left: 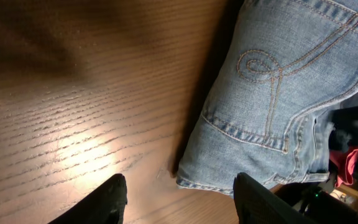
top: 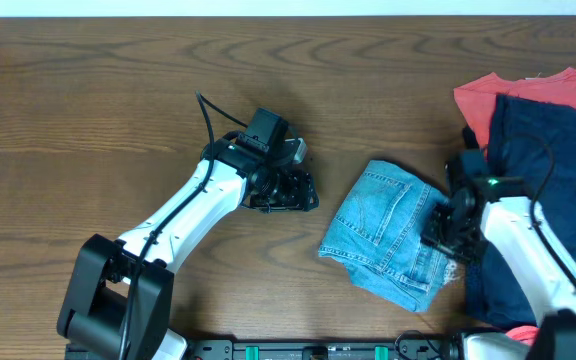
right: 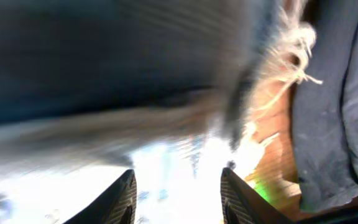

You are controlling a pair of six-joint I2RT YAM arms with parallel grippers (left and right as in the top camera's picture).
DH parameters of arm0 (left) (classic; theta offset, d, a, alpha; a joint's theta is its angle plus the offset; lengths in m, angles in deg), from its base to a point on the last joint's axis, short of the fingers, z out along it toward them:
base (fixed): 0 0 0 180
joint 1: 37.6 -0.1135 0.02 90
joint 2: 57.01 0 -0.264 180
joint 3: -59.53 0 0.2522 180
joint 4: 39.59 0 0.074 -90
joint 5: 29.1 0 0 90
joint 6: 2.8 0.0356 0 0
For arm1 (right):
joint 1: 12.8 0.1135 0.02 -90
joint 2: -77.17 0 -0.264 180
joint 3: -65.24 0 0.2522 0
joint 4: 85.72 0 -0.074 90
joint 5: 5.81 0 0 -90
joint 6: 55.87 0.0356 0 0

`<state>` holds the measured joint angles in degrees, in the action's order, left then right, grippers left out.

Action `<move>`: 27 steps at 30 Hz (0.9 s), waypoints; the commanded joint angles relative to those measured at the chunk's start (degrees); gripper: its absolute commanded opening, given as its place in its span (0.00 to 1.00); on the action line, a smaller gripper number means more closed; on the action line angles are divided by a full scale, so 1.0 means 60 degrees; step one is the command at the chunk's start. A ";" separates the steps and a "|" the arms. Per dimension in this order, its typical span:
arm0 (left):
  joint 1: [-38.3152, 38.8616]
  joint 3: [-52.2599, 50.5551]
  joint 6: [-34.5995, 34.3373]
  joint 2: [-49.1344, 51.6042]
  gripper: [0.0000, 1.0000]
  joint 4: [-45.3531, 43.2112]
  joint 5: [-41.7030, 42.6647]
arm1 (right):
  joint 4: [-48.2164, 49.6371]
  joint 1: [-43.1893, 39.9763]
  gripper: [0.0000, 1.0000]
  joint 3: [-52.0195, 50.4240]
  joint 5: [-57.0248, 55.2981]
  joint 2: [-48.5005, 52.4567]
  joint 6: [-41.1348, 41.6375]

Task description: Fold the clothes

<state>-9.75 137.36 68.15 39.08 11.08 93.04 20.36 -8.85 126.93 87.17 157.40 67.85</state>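
The light-blue jeans (top: 393, 232) lie folded into a small bundle right of centre, a stitched back pocket on top. In the left wrist view the jeans (left: 291, 93) fill the upper right. My left gripper (top: 290, 190) is open and empty over bare wood, a little left of the bundle; its fingertips (left: 179, 199) straddle the table just short of the denim edge. My right gripper (top: 448, 228) is at the bundle's right edge, right over the denim. Its fingers (right: 178, 198) are apart with blurred overexposed cloth between them; frayed whitish threads (right: 294, 56) show above.
A dark navy garment (top: 553, 170) lies on a red-orange garment (top: 528, 90) at the right edge, close beside the right arm. Bare brown wooden table (top: 88, 120) stretches to the left and back.
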 commanded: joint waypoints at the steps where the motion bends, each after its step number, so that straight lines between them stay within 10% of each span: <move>1: -0.0015 0.0131 0.0200 -0.0091 0.57 0.0018 -0.0080 | -0.0448 -0.0131 0.43 0.1075 0.0313 -0.0820 -0.0852; 4: -0.0007 0.0131 0.0208 -0.0106 0.55 -0.0015 0.0273 | -0.0776 -0.0131 0.43 0.1759 0.0295 -0.1366 -0.0849; 10: 0.0208 0.0131 0.0237 -0.0106 0.30 -0.0244 0.0474 | -0.0066 -0.0106 0.03 0.1865 0.0448 -0.2189 -0.0845; 14: 0.0528 0.0127 0.0233 -0.0106 0.19 -0.0754 0.0474 | 0.1086 -0.0051 0.01 0.1016 0.0554 -0.1978 -0.0838; 19: 0.0922 0.0127 0.0240 -0.0106 0.21 -0.0991 0.0466 | 0.2586 -0.0095 0.01 -0.1180 0.0175 -0.1115 0.0328; 27: 0.1122 0.0124 0.0510 -0.0102 0.55 -0.0998 0.0441 | 0.3220 -0.0361 0.01 -0.2415 -0.0852 -0.0036 0.1694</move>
<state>-3.15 137.38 69.73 39.08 5.13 95.44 39.13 -9.66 114.14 86.95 155.17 74.21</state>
